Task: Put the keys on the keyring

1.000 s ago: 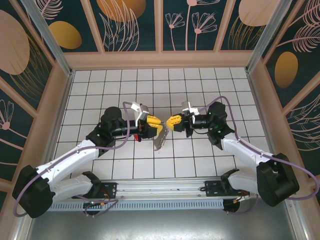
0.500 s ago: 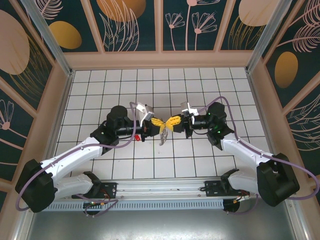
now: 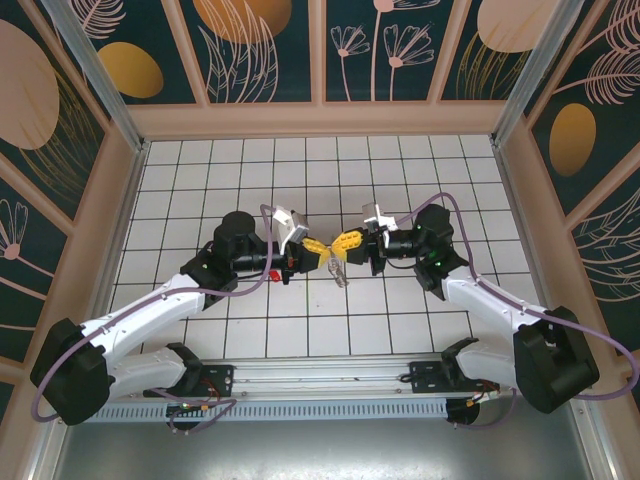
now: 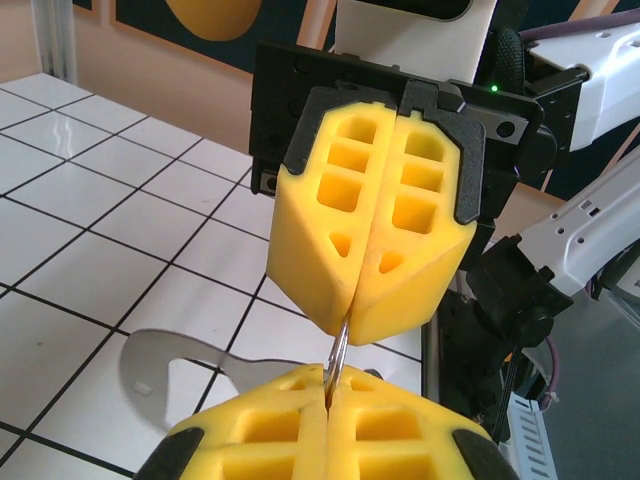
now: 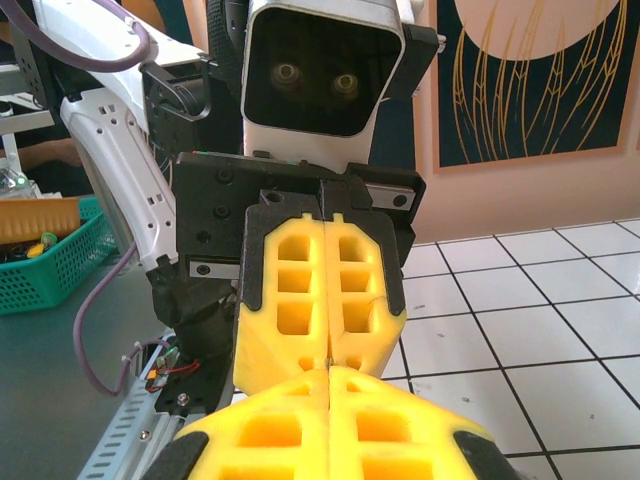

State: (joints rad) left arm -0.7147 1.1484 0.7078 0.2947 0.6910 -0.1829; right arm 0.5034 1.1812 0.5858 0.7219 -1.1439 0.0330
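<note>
My left gripper (image 3: 318, 246) and my right gripper (image 3: 346, 241) meet tip to tip above the middle of the white tiled table (image 3: 400, 160). Both are clenched, with the yellow fingers pressed together. From the left wrist view, a thin metal ring of the keyring (image 4: 338, 352) runs from the seam of the right gripper (image 4: 347, 330) straight into the seam of the left gripper (image 4: 328, 388), so each one pinches it. From the top, the rest of the keyring (image 3: 337, 268) hangs just near of the two tips. A flat grey metal piece (image 4: 165, 362) with a hole shows to the left of my left fingers. The key (image 3: 276, 273), with its red head, is just near of my left wrist. I cannot tell if it lies on the table.
</note>
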